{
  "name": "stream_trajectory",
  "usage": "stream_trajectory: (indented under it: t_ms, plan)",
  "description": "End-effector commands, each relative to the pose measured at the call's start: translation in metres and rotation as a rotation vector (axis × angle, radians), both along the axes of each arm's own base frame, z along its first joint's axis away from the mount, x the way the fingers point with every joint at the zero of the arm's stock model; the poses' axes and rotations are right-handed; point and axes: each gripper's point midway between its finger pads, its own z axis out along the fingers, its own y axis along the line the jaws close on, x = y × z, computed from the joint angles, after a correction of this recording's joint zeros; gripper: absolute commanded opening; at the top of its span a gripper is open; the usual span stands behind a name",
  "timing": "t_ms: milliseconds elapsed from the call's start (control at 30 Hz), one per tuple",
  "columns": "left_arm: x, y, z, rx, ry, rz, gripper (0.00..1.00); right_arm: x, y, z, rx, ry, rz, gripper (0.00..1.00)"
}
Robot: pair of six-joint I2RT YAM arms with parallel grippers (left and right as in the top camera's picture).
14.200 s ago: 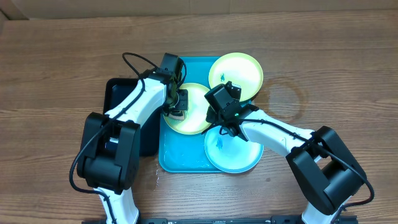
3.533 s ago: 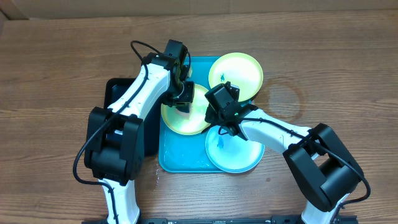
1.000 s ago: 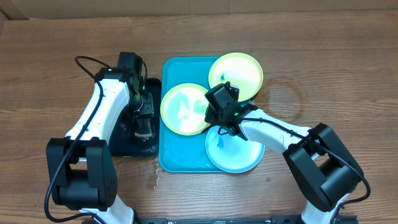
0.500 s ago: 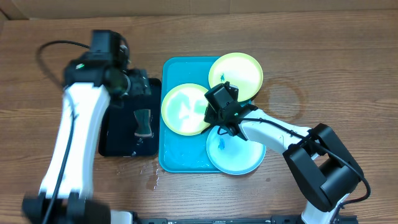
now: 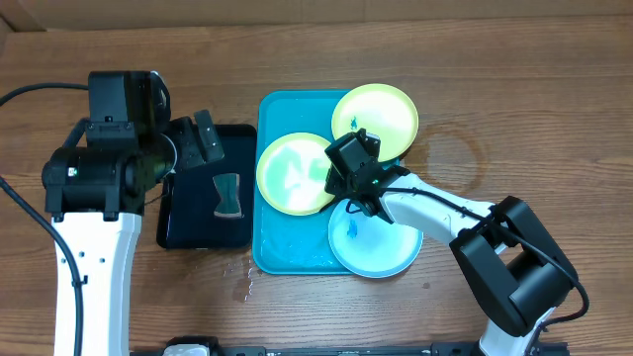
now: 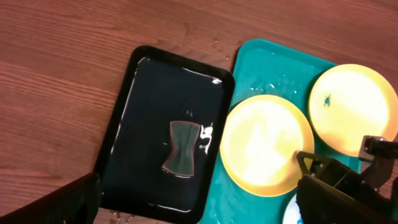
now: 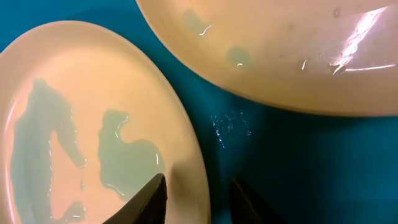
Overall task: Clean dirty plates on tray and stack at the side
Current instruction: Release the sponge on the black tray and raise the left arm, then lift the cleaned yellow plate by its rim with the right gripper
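The turquoise tray [image 5: 272,247] holds three plates. A wet yellow-green plate [image 5: 292,173] lies at its left, a second yellow-green plate [image 5: 381,114] with a blue smudge sits at the back right, and a light-blue plate [image 5: 381,247] rests at the front right. My right gripper [image 5: 331,180] is low at the wet plate's right rim. In the right wrist view its jaws [image 7: 198,202] stand open, straddling that rim [image 7: 199,180] without pinching it. My left gripper [image 5: 198,143] is raised high over the black tray's left side. It is wide open [image 6: 199,208] and holds nothing.
A black tray [image 5: 183,227] sits left of the turquoise one, with a grey-green sponge [image 5: 226,195] lying in its water. Water drops [image 5: 242,282] dot the wooden table by the trays' front corners. The left arm's base [image 5: 94,277] fills the front left.
My left arm has lifted up and back to the left from the black tray, leaving the sponge there, and its jaws have spread wide. The right arm has stayed at the plate's rim.
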Motion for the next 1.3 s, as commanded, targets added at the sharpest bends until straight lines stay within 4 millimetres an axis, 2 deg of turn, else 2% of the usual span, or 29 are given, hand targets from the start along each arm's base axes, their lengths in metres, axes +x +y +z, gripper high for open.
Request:
stream_trajectory:
  t_ms: [0, 67, 300, 367, 533, 733, 1067, 1200, 1267]
  plan:
    - [-0.001, 0.007, 0.004, 0.014, -0.010, 0.036, 1.00, 0.001, 0.000, -0.007, -0.020, -0.002, -0.001, 0.34]
    - [-0.002, 0.007, 0.004, 0.014, -0.008, 0.036, 1.00, 0.001, -0.001, -0.007, -0.021, -0.002, -0.001, 0.33]
    - [-0.002, 0.007, 0.004, 0.014, -0.009, 0.036, 1.00, 0.001, 0.000, -0.007, -0.017, -0.001, 0.001, 0.08]
    - [-0.002, 0.007, 0.004, 0.014, -0.009, 0.036, 1.00, 0.000, 0.001, -0.007, -0.014, 0.002, 0.003, 0.04]
    - [-0.002, 0.007, 0.004, 0.014, -0.009, 0.036, 1.00, -0.001, 0.003, 0.001, 0.003, -0.001, 0.011, 0.04]
    - [-0.002, 0.007, 0.004, 0.014, -0.009, 0.036, 1.00, 0.000, 0.004, 0.027, 0.030, -0.035, 0.011, 0.04]
    - [-0.002, 0.007, 0.004, 0.014, -0.009, 0.036, 1.00, -0.006, -0.002, 0.092, 0.059, -0.123, 0.052, 0.04]
    - [-0.002, 0.007, 0.004, 0.014, -0.009, 0.036, 1.00, -0.011, -0.002, 0.112, 0.091, -0.143, 0.060, 0.04]
    - [-0.002, 0.007, 0.004, 0.014, -0.009, 0.036, 1.00, -0.013, 0.003, 0.115, 0.117, -0.139, 0.075, 0.04]
